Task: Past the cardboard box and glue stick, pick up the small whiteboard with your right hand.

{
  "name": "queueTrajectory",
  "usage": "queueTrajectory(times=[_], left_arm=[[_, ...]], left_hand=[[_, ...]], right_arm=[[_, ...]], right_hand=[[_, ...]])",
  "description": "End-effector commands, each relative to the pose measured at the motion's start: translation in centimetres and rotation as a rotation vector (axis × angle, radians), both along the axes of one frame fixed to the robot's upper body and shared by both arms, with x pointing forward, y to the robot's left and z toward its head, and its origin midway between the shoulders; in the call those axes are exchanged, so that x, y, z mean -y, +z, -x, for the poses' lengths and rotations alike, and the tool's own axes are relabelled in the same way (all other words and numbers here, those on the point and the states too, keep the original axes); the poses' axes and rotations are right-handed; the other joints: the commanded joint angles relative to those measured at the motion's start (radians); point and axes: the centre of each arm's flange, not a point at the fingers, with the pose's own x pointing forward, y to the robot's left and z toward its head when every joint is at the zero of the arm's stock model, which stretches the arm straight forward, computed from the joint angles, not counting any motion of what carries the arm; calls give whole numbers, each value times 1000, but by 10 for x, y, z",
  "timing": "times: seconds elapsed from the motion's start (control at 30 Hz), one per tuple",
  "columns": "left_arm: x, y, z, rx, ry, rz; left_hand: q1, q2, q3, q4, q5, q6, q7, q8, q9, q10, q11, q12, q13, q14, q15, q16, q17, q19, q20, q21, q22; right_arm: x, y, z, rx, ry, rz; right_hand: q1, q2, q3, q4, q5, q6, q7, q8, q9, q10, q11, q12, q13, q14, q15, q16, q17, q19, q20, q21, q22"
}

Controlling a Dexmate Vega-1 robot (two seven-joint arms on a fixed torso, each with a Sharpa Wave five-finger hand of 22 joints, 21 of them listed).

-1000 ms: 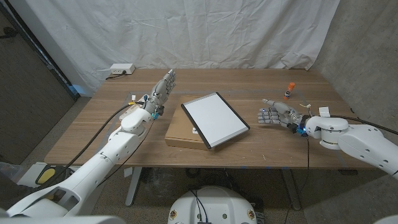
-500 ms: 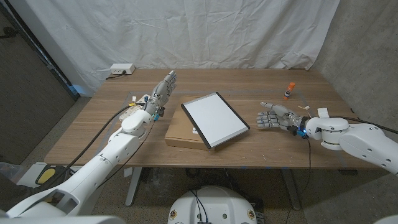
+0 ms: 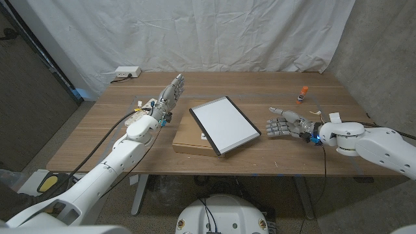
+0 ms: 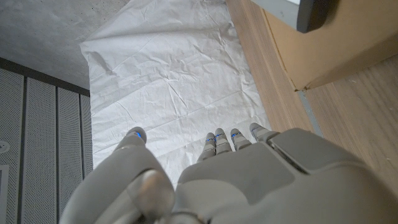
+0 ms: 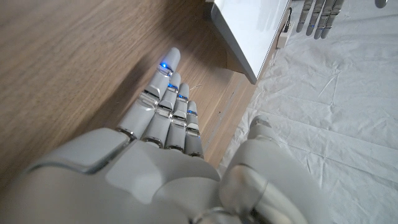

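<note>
The right robot hand (image 3: pixel 281 123) has crept a touch toward nine o'clock in the last second, thumb lifting, fingers spread and holding nothing. The whiteboard (image 3: pixel 225 124) lies tilted on the cardboard box (image 3: pixel 188 141) at the middle of the surface (image 3: pixel 97 136), still apart from it. The glue stick (image 3: pixel 301 95) stands at two o'clock. The left robot hand (image 3: pixel 170 94) waits at ten o'clock, fingers straight, empty. Approach underway, no grasp yet.
</note>
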Motion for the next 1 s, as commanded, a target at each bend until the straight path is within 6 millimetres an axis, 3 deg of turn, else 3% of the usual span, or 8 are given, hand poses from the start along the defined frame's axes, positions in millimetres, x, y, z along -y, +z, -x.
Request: queueTrajectory(times=[0.03, 0.43, 1.0], left_arm=[[-1, 2, -2, 7, -9, 6], [-1, 3, -3, 9, -12, 16], [-4, 1, -3, 13, -8, 25]], left_hand=[[12, -1, -2, -2, 5, -13, 0, 1, 5, -8, -4, 1, 2, -4, 8, 7, 2, -9, -24, 6, 4], [10, -1, -5, -1, 4, -7, -1, 4, 5, -8, -4, 1, 2, -4, 8, 7, 2, -9, -23, 7, 4], [5, 0, -11, 3, 4, -6, -1, 4, 5, -6, -2, 3, 2, -3, 10, 8, 2, -8, -23, 8, 4]], right_arm=[[-6, -1, -1, -20, 50, 9], [-8, 0, -3, -34, 84, 13], [-13, 3, -9, -77, 137, 19]], right_hand=[[25, -16, 1, -14, 12, -14, 35, -7, 4, -15, 4, -8, 3, -11, 8, -10, 1, -1, 8, -6, 3], [39, -57, -15, -22, 22, -37, 47, -13, 3, -37, 13, -20, 4, -33, 13, -22, 2, -15, 15, -21, 3], [49, -71, -24, -21, 33, -39, 56, -10, 4, -29, 14, -17, 4, -20, 7, -17, 4, -5, 15, -25, 4]])
